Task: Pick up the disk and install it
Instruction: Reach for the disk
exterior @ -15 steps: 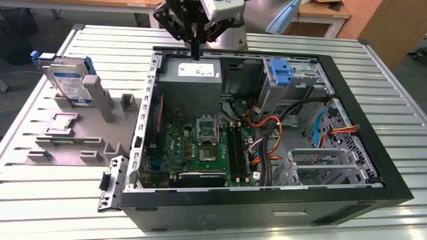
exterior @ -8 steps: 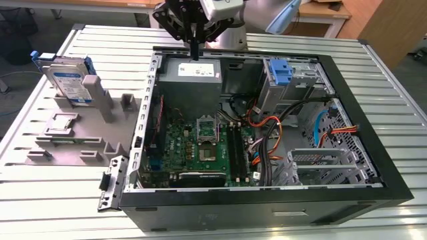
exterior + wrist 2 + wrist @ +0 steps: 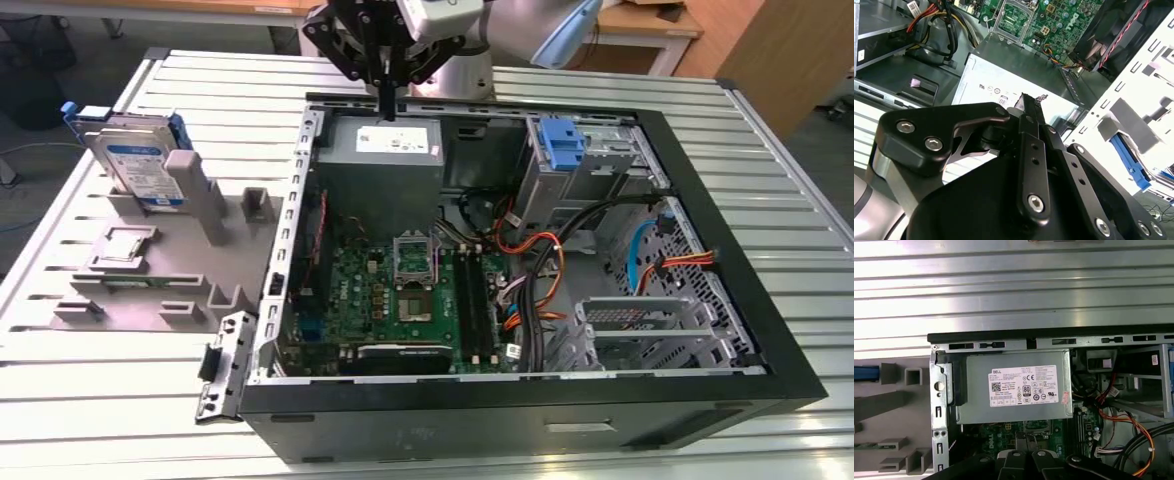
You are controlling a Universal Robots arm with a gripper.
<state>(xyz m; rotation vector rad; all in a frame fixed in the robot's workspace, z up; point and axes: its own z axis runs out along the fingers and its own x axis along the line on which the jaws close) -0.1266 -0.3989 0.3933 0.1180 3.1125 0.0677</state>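
- Gripper (image 3: 387, 112) hangs over power supply (image 3: 384, 148) at 11 o'clock of open PC case (image 3: 507, 405); fingers pinched together, nothing between them.
- Disk (image 3: 131, 150) stands on edge in grey fixture (image 3: 147, 265), about 10 o'clock in exterior view, well apart from gripper.
- Disk's white-and-blue sticker (image 3: 144, 175) faces camera; print too small to read.
- Power supply carries white label (image 3: 1023, 386) with black print and certification marks in first wrist view.
- Blue bracket (image 3: 562, 145) sits in bay at 1 o'clock of case.

— Bright enough?
— Bright but uneven. The slatted table (image 3: 1014, 290) glares near-white in the first wrist view; the computer case (image 3: 534, 420) holds soft shadow inside, and the power supply (image 3: 1004, 65) label stays legible.
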